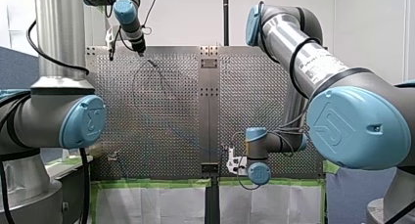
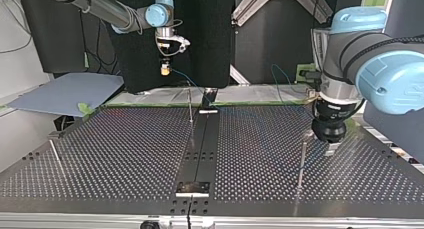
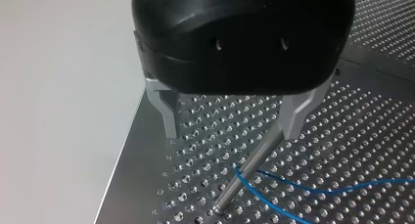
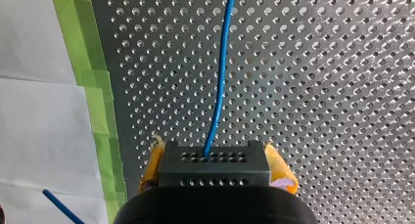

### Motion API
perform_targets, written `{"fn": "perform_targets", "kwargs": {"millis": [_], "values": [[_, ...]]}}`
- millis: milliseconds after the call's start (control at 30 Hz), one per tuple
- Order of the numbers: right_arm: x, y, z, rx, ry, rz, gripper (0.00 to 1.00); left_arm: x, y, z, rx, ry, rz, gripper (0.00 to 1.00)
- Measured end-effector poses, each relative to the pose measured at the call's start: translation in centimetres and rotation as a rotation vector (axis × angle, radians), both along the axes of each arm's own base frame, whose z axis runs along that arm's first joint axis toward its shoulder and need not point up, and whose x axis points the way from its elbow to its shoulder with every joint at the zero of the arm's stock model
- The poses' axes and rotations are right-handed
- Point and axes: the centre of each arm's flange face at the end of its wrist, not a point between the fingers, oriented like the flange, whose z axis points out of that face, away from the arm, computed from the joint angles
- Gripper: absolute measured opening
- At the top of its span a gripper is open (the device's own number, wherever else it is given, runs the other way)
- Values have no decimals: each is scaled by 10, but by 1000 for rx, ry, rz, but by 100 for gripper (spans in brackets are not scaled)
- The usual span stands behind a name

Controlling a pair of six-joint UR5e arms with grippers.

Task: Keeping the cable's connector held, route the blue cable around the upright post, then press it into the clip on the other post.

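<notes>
Our right gripper point(image 4: 213, 158) clamps its yellow pads point(image 4: 151, 168) on the connector point(image 4: 214, 172), well apart from the upright post point(image 3: 249, 171), and the blue cable point(image 4: 221, 72) runs out from it over the perforated table point(image 4: 342, 87). Our left gripper point(image 3: 231, 133) hangs over the post, metal fingers point(image 3: 166, 114) spread wide and empty, the post's top just beside one finger. The cable bends at the post, near its foot. We judge the routing begun, not finished; we cannot make out the clip, so pressing remains.

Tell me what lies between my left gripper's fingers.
Left wrist view: the left gripper is open; between its fingers lies bare perforated table, with the upright post close beside one finger.
</notes>
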Motion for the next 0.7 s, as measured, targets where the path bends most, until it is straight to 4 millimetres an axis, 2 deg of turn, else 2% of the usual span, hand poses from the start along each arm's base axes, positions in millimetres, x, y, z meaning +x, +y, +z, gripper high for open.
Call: {"fn": "perform_targets", "kwargs": {"millis": [700], "values": [[0, 0, 0, 0, 1, 0, 0, 0, 0, 0, 52, 3, -11, 100]]}}
